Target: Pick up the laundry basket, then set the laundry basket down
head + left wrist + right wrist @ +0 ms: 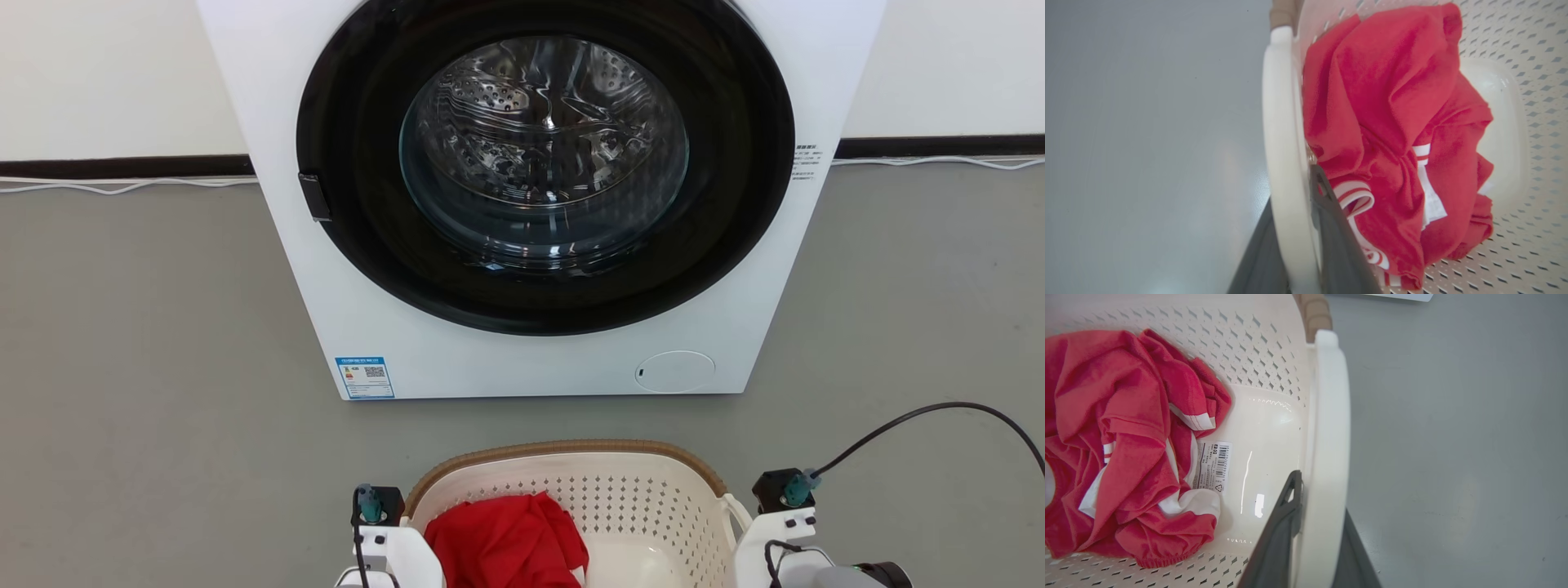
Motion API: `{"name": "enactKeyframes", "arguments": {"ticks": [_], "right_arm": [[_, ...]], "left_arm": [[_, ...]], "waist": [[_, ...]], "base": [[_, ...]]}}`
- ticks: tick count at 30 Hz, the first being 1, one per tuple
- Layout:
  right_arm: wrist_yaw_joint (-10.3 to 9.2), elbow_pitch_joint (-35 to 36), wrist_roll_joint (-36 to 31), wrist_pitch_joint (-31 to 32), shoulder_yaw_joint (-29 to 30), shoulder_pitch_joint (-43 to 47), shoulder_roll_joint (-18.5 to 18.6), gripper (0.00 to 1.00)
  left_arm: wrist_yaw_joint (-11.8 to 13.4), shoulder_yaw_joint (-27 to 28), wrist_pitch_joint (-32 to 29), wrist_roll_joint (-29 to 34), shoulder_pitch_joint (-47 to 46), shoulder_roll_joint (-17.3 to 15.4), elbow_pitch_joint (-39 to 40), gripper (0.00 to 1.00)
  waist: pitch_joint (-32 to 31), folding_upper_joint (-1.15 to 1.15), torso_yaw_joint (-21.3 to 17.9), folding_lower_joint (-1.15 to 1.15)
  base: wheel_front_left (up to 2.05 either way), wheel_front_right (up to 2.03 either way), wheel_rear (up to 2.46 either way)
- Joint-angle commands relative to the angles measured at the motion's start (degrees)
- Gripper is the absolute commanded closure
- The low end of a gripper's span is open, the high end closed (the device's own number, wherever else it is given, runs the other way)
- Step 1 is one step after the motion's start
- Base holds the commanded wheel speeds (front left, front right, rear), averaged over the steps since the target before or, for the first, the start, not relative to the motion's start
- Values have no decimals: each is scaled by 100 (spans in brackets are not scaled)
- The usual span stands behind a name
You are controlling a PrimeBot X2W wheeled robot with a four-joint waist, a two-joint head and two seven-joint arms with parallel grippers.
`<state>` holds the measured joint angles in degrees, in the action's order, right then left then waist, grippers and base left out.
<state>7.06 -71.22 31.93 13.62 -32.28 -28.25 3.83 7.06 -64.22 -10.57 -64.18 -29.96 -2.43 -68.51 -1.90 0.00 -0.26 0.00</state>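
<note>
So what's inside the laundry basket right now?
A crumpled red garment with white trim lies in the laundry basket, next to a barcode label stuck on the bare floor. Anything beneath the garment is covered and cannot be seen.

Glossy cream plastic laundry basket [1274, 428], woven-look rim [563, 447], red cloth [1126, 416] — soft, matt, smooth grey floor [1453, 437]

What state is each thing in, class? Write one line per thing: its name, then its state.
laundry basket: upright, gripped at both side handles; lifted or not, cannot tell.
red garment: crumpled inside the laundry basket.
washing machine: door shut.
left gripper: shut on one handle of the laundry basket.
right gripper: shut on the other handle of the laundry basket.
</note>
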Motion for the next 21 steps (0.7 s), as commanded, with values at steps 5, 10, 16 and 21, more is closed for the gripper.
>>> {"name": "enactKeyframes", "arguments": {"ticks": [5,10,16,21], "right_arm": [[43,92,123,-98,-214,-142,-95,100],[43,116,205,-115,-281,-139,-95,100],[43,140,305,-232,-327,-190,-95,100],[43,193,382,-444,-357,-339,-95,100]], "left_arm": [[-6,34,89,-64,-261,-44,53,100],[4,0,105,-90,-290,-44,29,100],[30,-12,182,-123,-383,-44,16,100],[67,-24,302,-115,-558,-44,11,100]], "waist": [[-4,0,20,0],[29,0,16,0],[197,0,-30,0],[522,0,-55,0]], "base": [[0,0,0],[0,0,0],[0,0,0],[0,0,0]]}}
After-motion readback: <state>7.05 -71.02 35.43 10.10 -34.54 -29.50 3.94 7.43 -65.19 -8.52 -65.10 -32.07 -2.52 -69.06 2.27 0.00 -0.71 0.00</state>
